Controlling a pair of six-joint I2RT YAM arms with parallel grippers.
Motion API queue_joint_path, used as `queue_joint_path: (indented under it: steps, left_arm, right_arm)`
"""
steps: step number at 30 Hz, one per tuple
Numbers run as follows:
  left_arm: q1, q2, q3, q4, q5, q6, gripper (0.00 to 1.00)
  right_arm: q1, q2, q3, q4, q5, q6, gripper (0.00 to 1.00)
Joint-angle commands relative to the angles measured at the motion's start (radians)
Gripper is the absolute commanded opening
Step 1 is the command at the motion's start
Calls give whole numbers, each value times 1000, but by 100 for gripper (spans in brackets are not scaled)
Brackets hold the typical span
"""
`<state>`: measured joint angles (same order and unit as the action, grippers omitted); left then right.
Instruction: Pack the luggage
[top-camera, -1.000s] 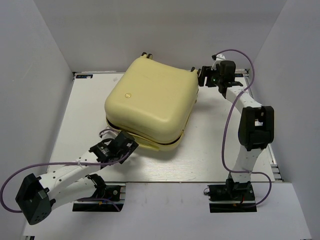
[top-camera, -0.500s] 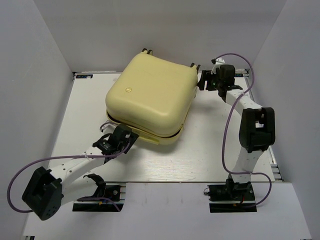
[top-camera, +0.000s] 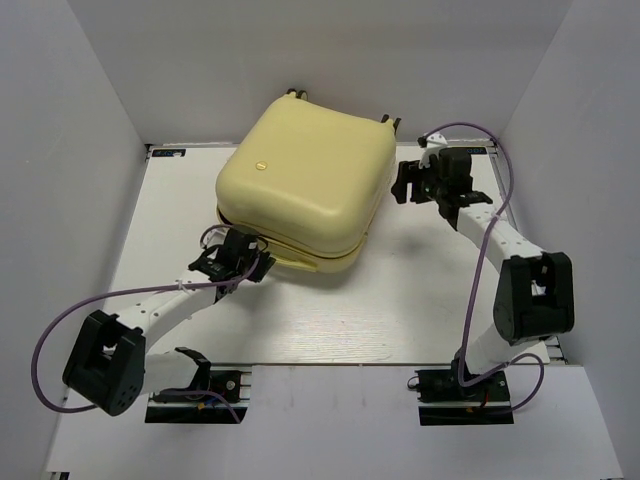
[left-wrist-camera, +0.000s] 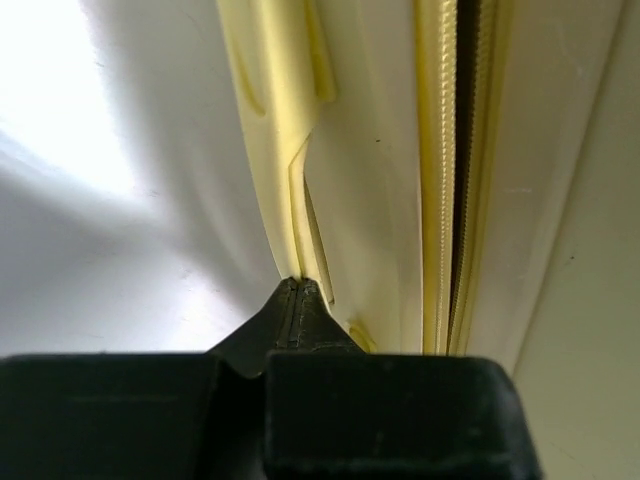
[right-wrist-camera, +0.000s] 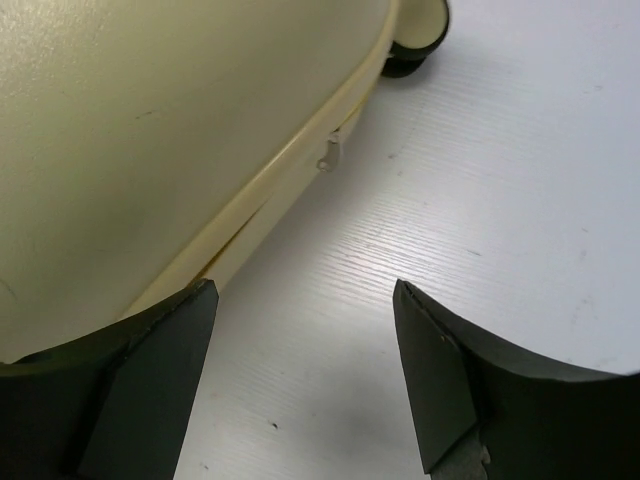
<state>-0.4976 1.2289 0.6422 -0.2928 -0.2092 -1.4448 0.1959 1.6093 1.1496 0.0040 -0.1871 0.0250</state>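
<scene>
Bright even light, left-wrist glare, soft shadows

White table (top-camera: 420, 300) between plain grey walls (top-camera: 60, 120)

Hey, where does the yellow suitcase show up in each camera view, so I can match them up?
Top external: the luggage lies in the centre, in the upper half of the picture.
Left wrist: the luggage fills the middle and right, seen very close.
Right wrist: the luggage covers the upper left, with a caster wheel at the top edge.
Shared landmark: the seam between the two shells.
</scene>
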Motion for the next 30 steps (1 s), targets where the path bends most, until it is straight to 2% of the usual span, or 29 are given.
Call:
queue_joint_path:
  steps: [1,10,13,15,18,19,21,26,30]
  left_arm:
    - [57,9,-49,-362,-278,31,0]
    - [146,-32,-12,-506,-275,60,0]
    - [189,-35,59,-604,-328,75,0]
    - [249,-51,103,-623,-309,145,0]
    - [268,-83,117,-531,-230,263,44]
    - [266,-89,111,-482,-181,302,67]
    - [266,-117,94,-445,-93,316,75]
    - [264,-192,45,-324,-10,339,89]
    - [266,-215,28,-235,33,351,91]
  right_arm:
    - [-7,-93,-34,8,93,-14,77]
    - [-9,-189,-54,-45,117,3,79]
    - [-9,-218,-73,-44,135,7,80]
    - [-7,-248,-91,-36,130,4,80]
    - [-7,-262,-85,-42,118,7,82]
    - [-7,-267,-85,-51,120,10,82]
    - [-7,-266,-85,-52,117,10,82]
    - [-7,-276,-88,-55,107,10,82]
    - [-7,-284,-94,-49,113,4,83]
